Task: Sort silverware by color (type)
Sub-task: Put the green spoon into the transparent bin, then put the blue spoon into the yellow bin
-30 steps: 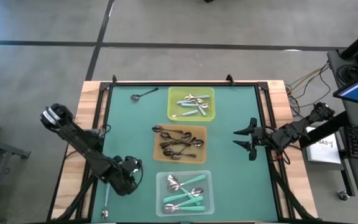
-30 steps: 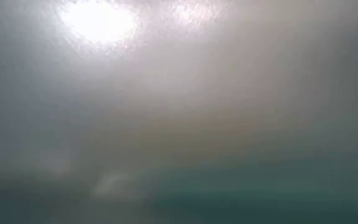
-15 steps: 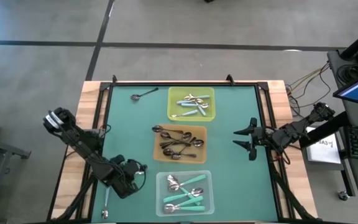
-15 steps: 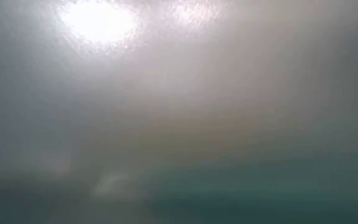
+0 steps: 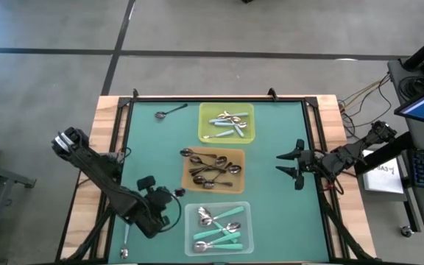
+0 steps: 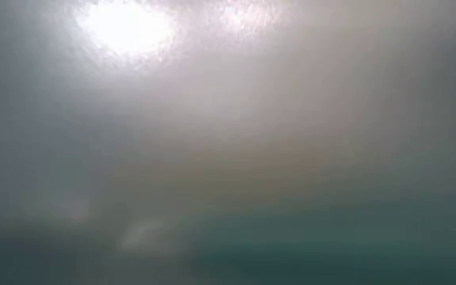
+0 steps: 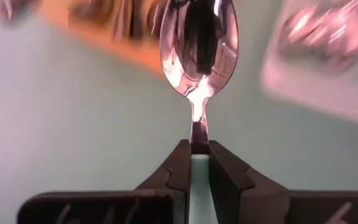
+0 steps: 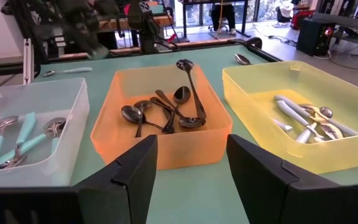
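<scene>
Item: left gripper (image 5: pixel 169 196), low over the green table (image 5: pixel 271 206), just beside the near-left corner of the orange tray (image 5: pixel 235 156) and the upper-left corner of the clear tray (image 5: pixel 245 207). Fingers clamped on a spoon (image 7: pixel 199 43); in the left wrist view the handle runs straight out from between the closed fingertips, the bowl farthest from the wrist, its long axis in line with the gripper. The bowl looks mirror-bright; the handle near the fingers seems pale teal, though this is hard to confirm.

Item: the trays, in a row down the table's middle. Yellow tray (image 8: pixel 328 87), far end: pale-blue-handled spoons with shiny bowls. The orange one, middle: dark spoons (image 8: pixel 166 112). The clear one, near end: teal-handled spoons (image 5: pixel 223 228) with shiny bowls.

Item: loose pieces. One dark spoon (image 5: pixel 169 112) on the mat at the far-left corner, well apart from both arms. One pale-blue-handled spoon (image 5: pixel 125 239) by the left edge, near the left arm.

Item: right gripper (image 5: pixel 291 165), at the right side of the table, fingers spread apart, holding nothing, facing the orange tray.

Judgement: the held spoon's bowl points toward the gap between the orange and clear trays, so the coming drop turns on which way the wrist swings. The left arm is nearer both loose spoons.

The low view shows only haze.
</scene>
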`<action>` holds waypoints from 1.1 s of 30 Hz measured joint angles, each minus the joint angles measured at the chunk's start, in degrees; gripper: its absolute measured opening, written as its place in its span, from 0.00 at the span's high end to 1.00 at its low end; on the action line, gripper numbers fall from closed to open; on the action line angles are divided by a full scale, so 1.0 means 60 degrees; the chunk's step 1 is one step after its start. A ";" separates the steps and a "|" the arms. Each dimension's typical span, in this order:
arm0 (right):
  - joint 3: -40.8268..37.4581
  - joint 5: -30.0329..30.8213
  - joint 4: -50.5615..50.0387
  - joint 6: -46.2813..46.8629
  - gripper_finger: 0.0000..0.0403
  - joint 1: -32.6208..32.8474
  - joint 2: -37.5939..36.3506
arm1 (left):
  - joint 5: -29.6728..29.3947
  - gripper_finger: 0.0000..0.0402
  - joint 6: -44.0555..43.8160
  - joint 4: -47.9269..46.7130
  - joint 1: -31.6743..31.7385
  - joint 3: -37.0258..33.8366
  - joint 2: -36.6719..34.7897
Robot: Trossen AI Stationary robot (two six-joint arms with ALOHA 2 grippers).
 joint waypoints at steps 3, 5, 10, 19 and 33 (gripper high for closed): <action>-0.0002 -0.0003 0.0000 0.0000 0.54 -0.0002 0.0000 | -0.0675 0.96 0.1176 0.0222 0.0160 0.0934 0.0007; 0.0000 -0.0003 0.0000 0.0000 0.54 -0.0001 0.0000 | -0.1085 0.96 0.1968 0.0550 0.0293 0.1518 0.0109; 0.0000 -0.0003 -0.0001 0.0000 0.54 0.0000 0.0000 | -0.1230 0.96 0.3729 0.1800 0.0401 0.2579 0.0933; 0.0000 -0.0003 0.0000 0.0000 0.54 0.0000 0.0000 | 0.0433 0.93 0.6281 0.5188 0.0466 0.2864 0.2289; -0.0002 -0.0003 0.0000 0.0000 0.54 -0.0003 0.0000 | -0.0349 0.63 0.6794 0.4633 0.0782 0.2860 0.2173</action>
